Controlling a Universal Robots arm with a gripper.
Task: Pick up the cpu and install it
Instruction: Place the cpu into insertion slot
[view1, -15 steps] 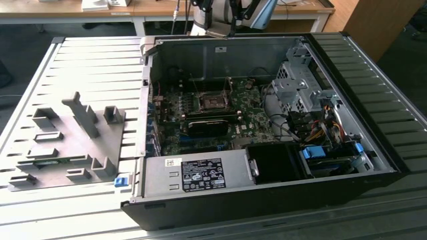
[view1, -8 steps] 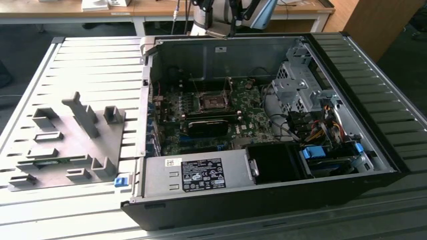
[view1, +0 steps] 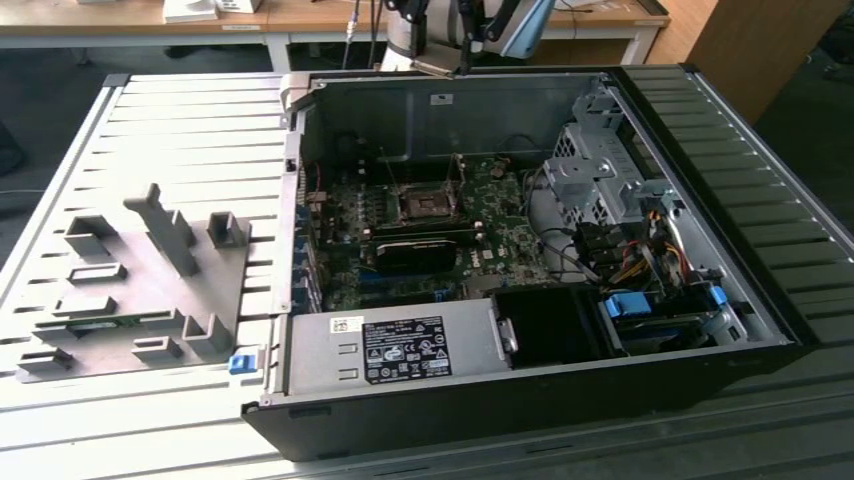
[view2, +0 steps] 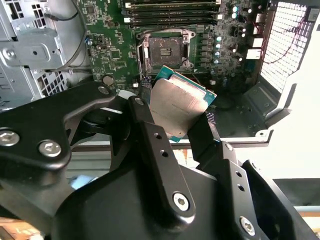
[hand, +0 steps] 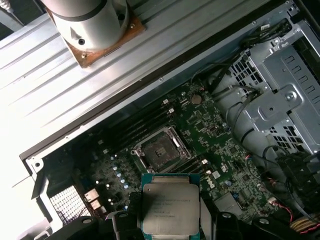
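Note:
The cpu (view2: 177, 102) is a flat square chip with a shiny silver top and a teal-green rim, held tilted between my black fingers (view2: 145, 125). My gripper (view2: 175, 114) is shut on its two opposite edges. In the first wrist view the cpu (hand: 170, 205) hangs above the green motherboard, a short way off from the open, dark, metal-framed socket (hand: 159, 148). The socket (view2: 164, 47) has nothing in it. In the exterior view the arm (view1: 454, 35) stands over the far wall of the open case, and the socket (view1: 427, 205) lies mid-board below it.
The black computer case (view1: 534, 400) lies open on a ribbed metal table. A silver drive cage (hand: 280, 95) and cable bundles (view1: 627, 250) crowd one side. The power supply (view1: 400, 350) fills the near end. A grey fixture with plastic blocks (view1: 147, 280) sits on the exterior view's left.

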